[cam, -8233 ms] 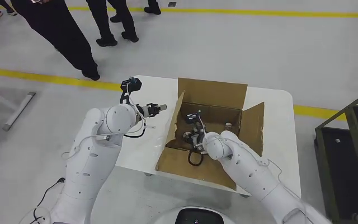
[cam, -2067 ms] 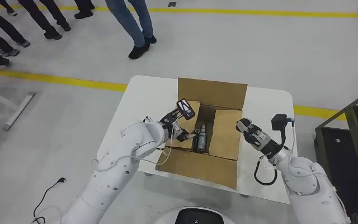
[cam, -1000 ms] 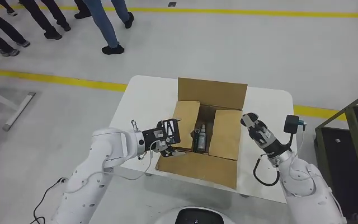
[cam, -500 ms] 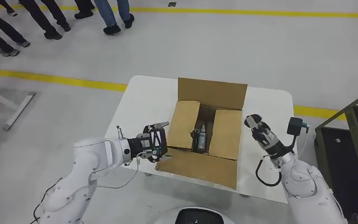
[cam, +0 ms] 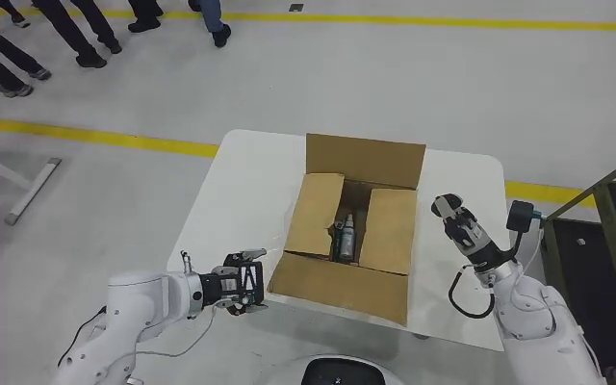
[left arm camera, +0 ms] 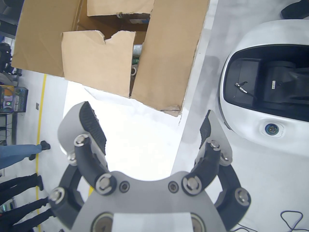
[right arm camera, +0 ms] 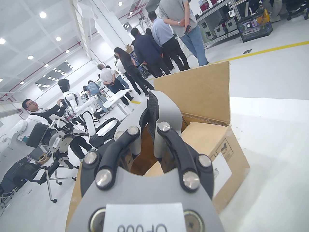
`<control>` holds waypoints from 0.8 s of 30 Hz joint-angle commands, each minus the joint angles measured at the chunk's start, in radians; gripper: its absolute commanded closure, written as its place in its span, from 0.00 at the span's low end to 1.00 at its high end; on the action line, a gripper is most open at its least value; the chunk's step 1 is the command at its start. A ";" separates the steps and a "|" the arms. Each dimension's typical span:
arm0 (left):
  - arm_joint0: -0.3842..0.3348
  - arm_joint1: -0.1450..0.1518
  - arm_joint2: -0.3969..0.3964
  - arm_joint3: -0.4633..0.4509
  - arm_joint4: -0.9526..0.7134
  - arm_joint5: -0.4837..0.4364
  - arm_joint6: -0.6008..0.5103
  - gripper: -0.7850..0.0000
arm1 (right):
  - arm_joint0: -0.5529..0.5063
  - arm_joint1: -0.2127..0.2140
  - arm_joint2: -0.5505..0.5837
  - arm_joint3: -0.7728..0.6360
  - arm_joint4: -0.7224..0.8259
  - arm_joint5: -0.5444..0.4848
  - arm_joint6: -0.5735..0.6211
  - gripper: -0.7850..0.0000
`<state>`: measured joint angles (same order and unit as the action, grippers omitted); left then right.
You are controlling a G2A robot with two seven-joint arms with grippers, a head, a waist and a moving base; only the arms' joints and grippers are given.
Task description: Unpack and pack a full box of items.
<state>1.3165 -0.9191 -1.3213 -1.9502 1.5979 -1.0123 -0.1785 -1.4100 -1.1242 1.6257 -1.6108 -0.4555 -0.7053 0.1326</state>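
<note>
your left gripper (cam: 250,280) has fingers spread wide, holding nothing, just off the box (cam: 339,283) near corner. your right gripper (cam: 452,214) has fingers pressed together, empty, beside the box. box sits mid-table (cam: 241,183), bottle (cam: 346,234) inside.

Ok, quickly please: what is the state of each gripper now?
Left gripper: open, holding nothing.
Right gripper: closed, holding nothing.

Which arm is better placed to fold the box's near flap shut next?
Left, likely: the left claw is open beside a corner of the near flap; the right claw is shut, off to the right of the box.
</note>
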 commanded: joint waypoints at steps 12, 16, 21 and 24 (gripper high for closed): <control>-0.128 -0.034 0.182 0.154 0.042 0.158 0.112 0.00 | -0.001 0.001 0.003 -0.005 -0.003 0.002 -0.010 1.00; -0.163 -0.039 0.200 0.163 0.055 0.165 0.133 0.00 | -0.007 0.002 0.010 -0.003 -0.002 0.000 -0.012 1.00; -0.199 -0.042 0.201 0.158 0.061 0.166 0.150 0.00 | -0.012 0.002 0.008 -0.005 -0.001 0.003 -0.011 1.00; -0.218 -0.045 0.199 0.156 0.047 0.171 0.162 0.00 | -0.012 0.002 0.006 -0.005 0.001 0.007 -0.012 1.00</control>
<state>1.1046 -0.9628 -1.1219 -1.7937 1.6522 -0.8426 -0.0219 -1.4223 -1.1222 1.6324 -1.6162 -0.4552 -0.7003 0.1214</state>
